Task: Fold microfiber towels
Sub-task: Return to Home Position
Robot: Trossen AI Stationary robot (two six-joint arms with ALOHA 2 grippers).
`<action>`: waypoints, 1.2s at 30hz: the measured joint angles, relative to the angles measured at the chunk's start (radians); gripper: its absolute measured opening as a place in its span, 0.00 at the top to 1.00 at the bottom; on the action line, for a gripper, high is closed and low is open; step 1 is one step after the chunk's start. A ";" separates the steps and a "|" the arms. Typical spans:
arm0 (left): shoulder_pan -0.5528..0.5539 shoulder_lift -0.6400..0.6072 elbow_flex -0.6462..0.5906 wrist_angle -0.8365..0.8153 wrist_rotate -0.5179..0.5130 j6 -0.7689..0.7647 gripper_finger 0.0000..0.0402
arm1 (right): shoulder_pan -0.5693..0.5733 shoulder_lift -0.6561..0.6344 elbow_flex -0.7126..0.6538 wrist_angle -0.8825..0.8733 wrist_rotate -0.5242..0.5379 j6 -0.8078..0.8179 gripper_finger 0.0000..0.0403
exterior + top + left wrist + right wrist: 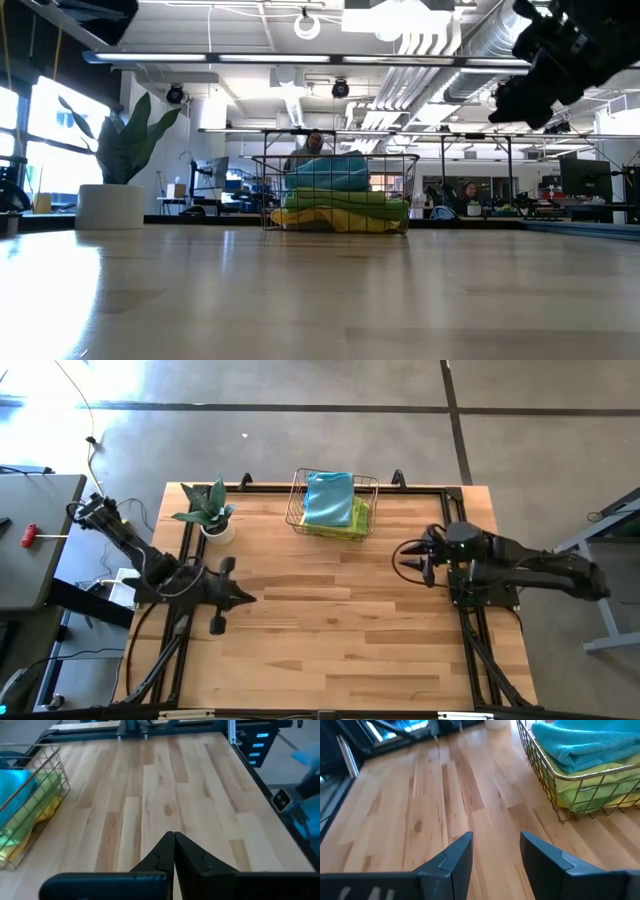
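Observation:
The microfiber towels (332, 503) lie folded in a stack inside a wire basket (296, 500) at the table's far middle: a teal one (592, 742) on top, lime green (590, 787) and yellow (345, 216) beneath. My left gripper (250, 598) hovers over the table's left side, shut and empty, pointing toward the right. My right gripper (402, 558) hovers at the right side, open and empty, pointing toward the left, near the basket's right corner.
A spiky green plant in a white pot (212, 520) stands at the far left, beside the basket. The wooden tabletop (340, 630) between the two arms and toward the near edge is bare. A black frame rail (470, 650) runs along the table's sides.

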 joint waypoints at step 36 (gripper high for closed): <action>0.384 -0.103 -0.053 0.100 0.047 0.109 1.00 | 0.000 -0.267 -0.384 0.678 0.209 -0.136 0.61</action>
